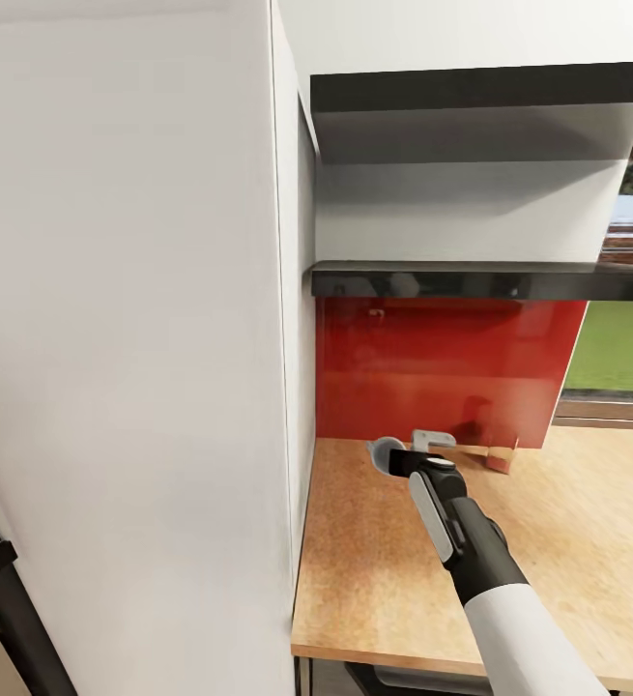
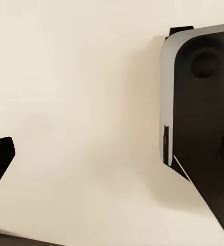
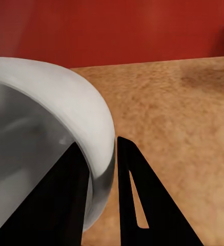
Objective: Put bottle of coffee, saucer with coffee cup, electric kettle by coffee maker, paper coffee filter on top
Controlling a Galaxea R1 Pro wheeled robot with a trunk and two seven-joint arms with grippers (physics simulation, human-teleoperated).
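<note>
The right end effector point(image 3: 102, 179) pinches the rim of the coffee cup point(image 3: 45, 138), one finger inside the bowl and one outside (the wall sits between them). The cup point(image 1: 386, 452) is over the beige counter point(image 1: 567, 541), near the red backsplash point(image 1: 442, 362) and below the lower dark shelf point(image 1: 471, 280). The left end effector is spread

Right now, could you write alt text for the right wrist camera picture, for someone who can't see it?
Two black gripper fingers pinch the rim of a white coffee cup, one finger inside the cup and one outside. The cup is over a light wood-look countertop, with a glossy red wall panel behind it.
</note>
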